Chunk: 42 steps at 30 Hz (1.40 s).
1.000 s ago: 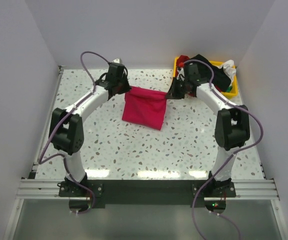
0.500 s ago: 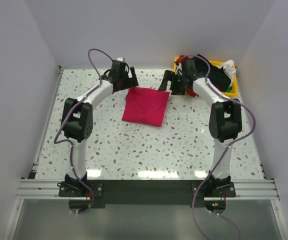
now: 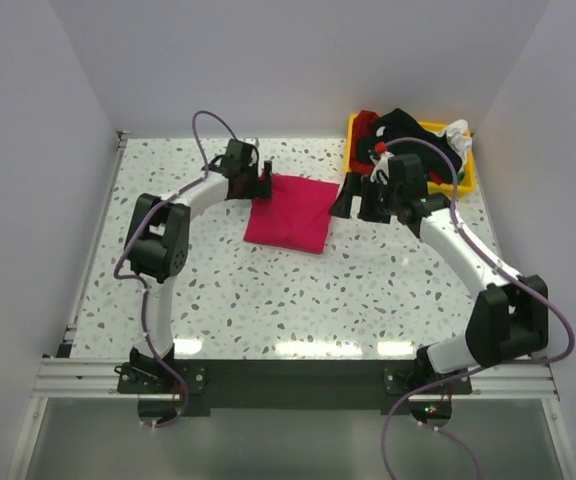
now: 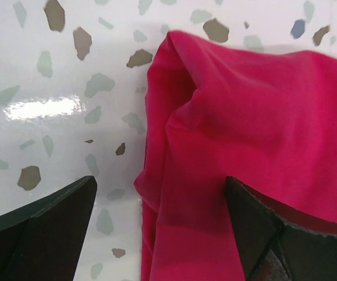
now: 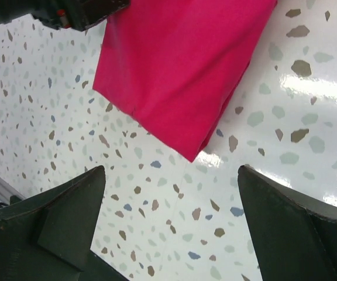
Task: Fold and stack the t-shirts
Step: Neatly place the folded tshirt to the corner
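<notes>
The crimson-pink t-shirt [image 3: 290,212] lies folded into a rough square on the bench [image 3: 268,300], in its far half and about midway between the left and right edges, flat and with nothing gripping it. The left fingers [image 3: 259,181] stand at the shirt's far-left corner. In the left wrist view they [image 4: 45,228] are spread wide, one over bare bench and the other over the cloth [image 4: 256,134], with the rumpled side edge of the shirt between them. Whether either tip touches the cloth cannot be told. The right fingers [image 3: 354,200] sit just beside the shirt's right edge, apart from it. In the right wrist view they [image 5: 297,228] are also spread wide, with only speckled bench between them and the shirt's corner [image 5: 180,64] beyond the tips.

The near half of the bench and its left side are open. The yellow bin [image 3: 470,172] fills the far right corner, close behind the right wrist. The other t-shirts [image 3: 413,132] are heaped in it, with black, white, red and a little green showing. How many there are cannot be made out. Both wrist views cut the pink shirt off at the frame edge.
</notes>
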Motion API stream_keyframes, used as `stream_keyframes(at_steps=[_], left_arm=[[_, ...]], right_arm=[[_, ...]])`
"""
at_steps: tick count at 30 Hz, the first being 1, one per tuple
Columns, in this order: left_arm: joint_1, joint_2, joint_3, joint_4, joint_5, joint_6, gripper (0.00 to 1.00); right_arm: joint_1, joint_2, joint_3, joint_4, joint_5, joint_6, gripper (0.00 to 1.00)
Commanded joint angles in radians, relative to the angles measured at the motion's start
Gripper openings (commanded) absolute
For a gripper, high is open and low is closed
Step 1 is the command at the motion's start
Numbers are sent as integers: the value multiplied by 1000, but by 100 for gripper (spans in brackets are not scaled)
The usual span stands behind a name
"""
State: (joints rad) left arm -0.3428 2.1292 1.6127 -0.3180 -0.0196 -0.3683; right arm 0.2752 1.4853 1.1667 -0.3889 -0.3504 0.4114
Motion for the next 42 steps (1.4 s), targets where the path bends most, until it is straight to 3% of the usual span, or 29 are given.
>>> stream_keyframes(at_steps=[1,3,7,10,13,14,17,20,29,36,42], left_arm=[[2,57,36,17,45,49,93],[-1,70,38,14,69,54,85],[-24,77,3,14,69,51,78],[-51,84,-5,17,80,55,66],[-74,100,21,-7,46,68,42],[-76,106,30,-19,23,72,23],[-68,121,82,-70,-101,86,0],[-38,126,141,-113,-210,137,0],[168,52,119,-70,-265,342,0],[382,144,261,-70,-247,471,0],[471,219,380,-35,-244,554,0]], right_arm=[[-1,-113,-73,4,60,-3,99],[-2,-151,-91,-31,82,-5,99],[-2,-213,-127,-73,186,-3,99],[-4,-246,-154,-85,234,1,99],[-5,-267,-173,-87,269,-8,99],[-5,-272,-174,-91,283,-11,99],[-8,-278,-165,-120,314,-26,99],[-8,-292,-156,-111,281,-43,99],[-10,-321,-164,-143,375,-75,99],[-10,-284,-128,-172,395,-85,99],[-13,-229,-118,-159,386,-69,99]])
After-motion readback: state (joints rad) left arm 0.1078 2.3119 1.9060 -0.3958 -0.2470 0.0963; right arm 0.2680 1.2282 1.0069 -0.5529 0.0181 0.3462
